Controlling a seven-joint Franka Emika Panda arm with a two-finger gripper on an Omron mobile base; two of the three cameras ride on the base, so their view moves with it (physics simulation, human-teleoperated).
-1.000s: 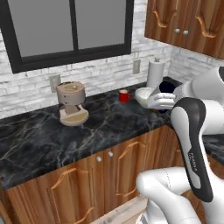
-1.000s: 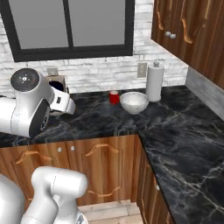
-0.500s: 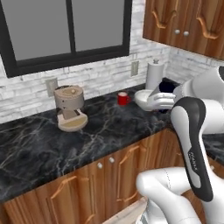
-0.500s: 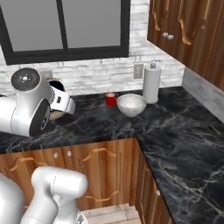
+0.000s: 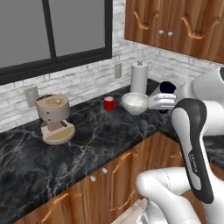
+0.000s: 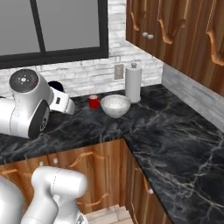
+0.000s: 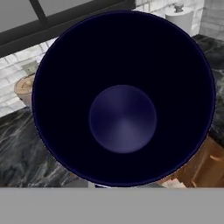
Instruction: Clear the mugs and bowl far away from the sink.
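Carrying the white mug (image 7: 122,98) level is what the step in hand calls for, judged from how it is held: the gripper (image 5: 168,97) is clamped on the white mug, whose navy inside faces straight back along the hand, so a steady wrist and a flat set-down on bare counter are advised. To the left of the gripper, a tan coffee machine (image 5: 54,118) is seen against the wall; nearer, the red mug (image 5: 109,103) stands upright, and just beside it the pale bowl (image 5: 134,103) rests close to the tool's left. A paper towel roll (image 5: 139,77) is set behind the bowl. A placement spot apart from these is best chosen, so nothing is knocked. The black marble counter (image 5: 100,138) is carried round a corner to the right, below wooden cabinets (image 6: 175,26), with a dark window (image 5: 52,30) and white brick wall (image 5: 87,78) behind.
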